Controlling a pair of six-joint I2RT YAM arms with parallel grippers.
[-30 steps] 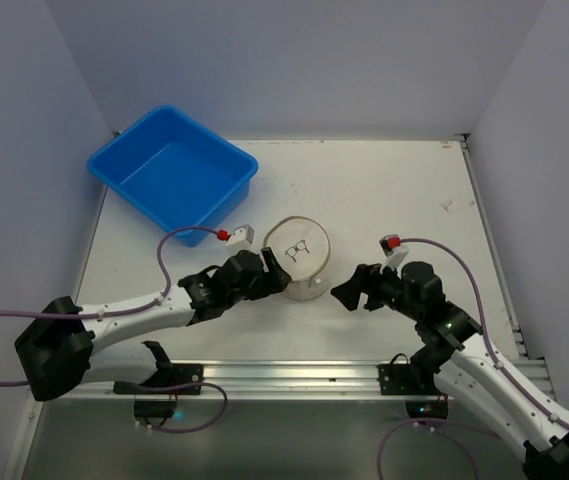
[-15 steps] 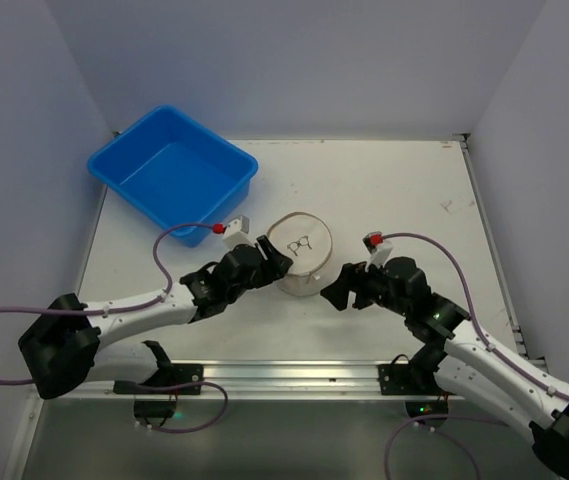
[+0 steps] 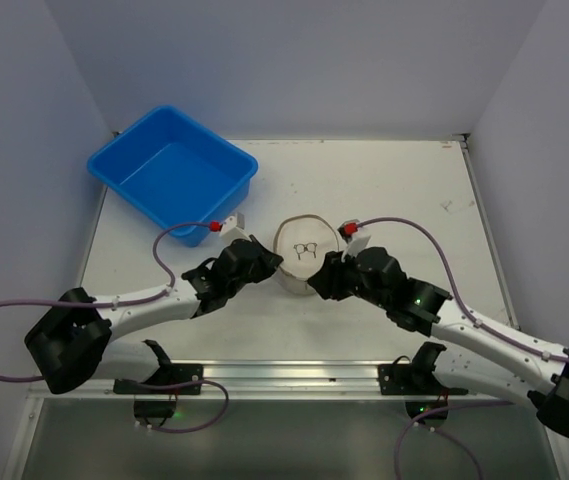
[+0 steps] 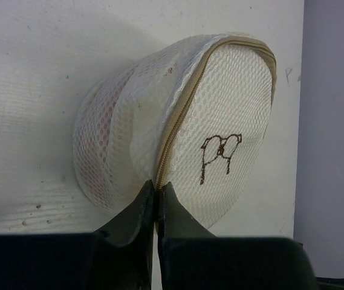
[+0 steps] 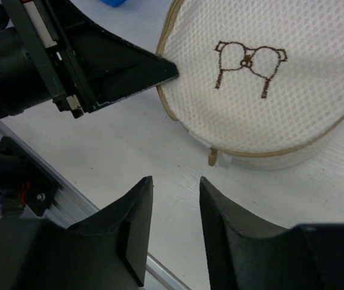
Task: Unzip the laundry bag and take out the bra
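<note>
The laundry bag [image 3: 302, 255], a small cream mesh drum with a dark bra-outline mark on its top face, lies on the table between both arms. In the left wrist view the bag [image 4: 220, 121] has a tan zipper along its rim, and my left gripper [image 4: 158, 186] is shut on that rim seam. My right gripper [image 5: 176, 180] is open on the bag's near right side, nothing between its fingers. The tan zipper pull [image 5: 213, 159] hangs just ahead of its fingertips. The bra is hidden inside; a faint pink tint shows through the mesh wall.
A blue tub [image 3: 172, 170] stands at the back left of the white table [image 3: 404, 190]. The left gripper's black fingers [image 5: 129, 72] reach in from the left in the right wrist view. A metal rail [image 3: 284, 375] runs along the near edge.
Both arms have moved in to the bag. My left gripper has shut on the zipper seam. My right gripper has come up and left to the bag's side, its jaws narrower than before.
</note>
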